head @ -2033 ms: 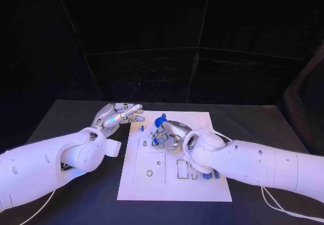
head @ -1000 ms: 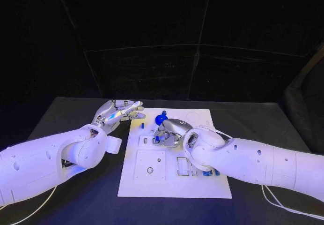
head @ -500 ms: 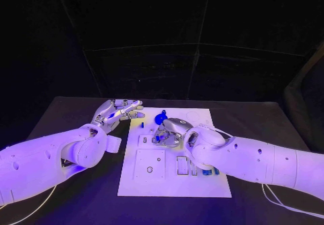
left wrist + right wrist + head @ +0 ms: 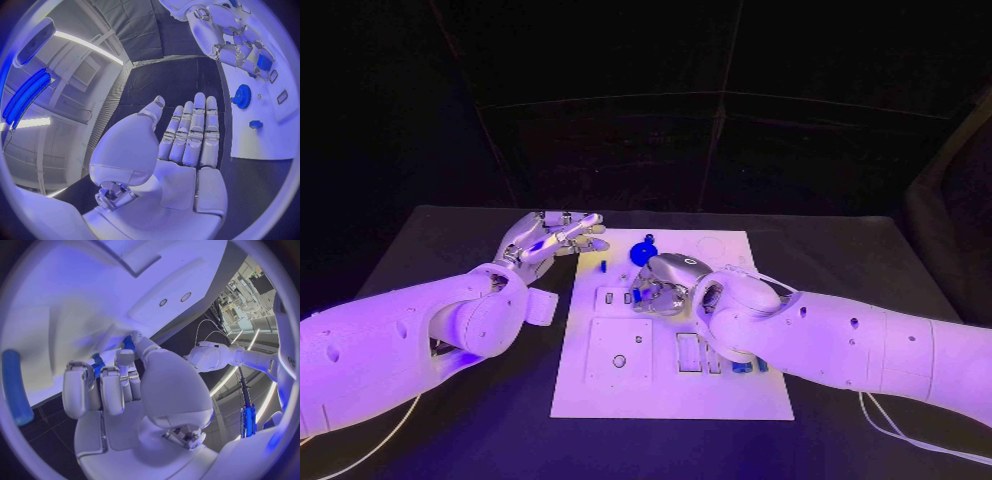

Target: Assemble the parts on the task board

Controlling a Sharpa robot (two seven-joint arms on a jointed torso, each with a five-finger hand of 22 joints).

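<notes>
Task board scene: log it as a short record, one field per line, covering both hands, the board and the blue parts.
left hand: open, fingers straight, holding nothing, beside the board's far left edge
right hand: over the board's middle, fingers curled on a small blue part
task board: white, flat on the black table
blue gear: on the board's far end
blue bar: on the board

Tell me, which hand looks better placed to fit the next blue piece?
Probably the right hand: it sits over the task board, its fingers curled around a small blue part. The left hand hovers beside the board's edge, flat and holding nothing.
</notes>
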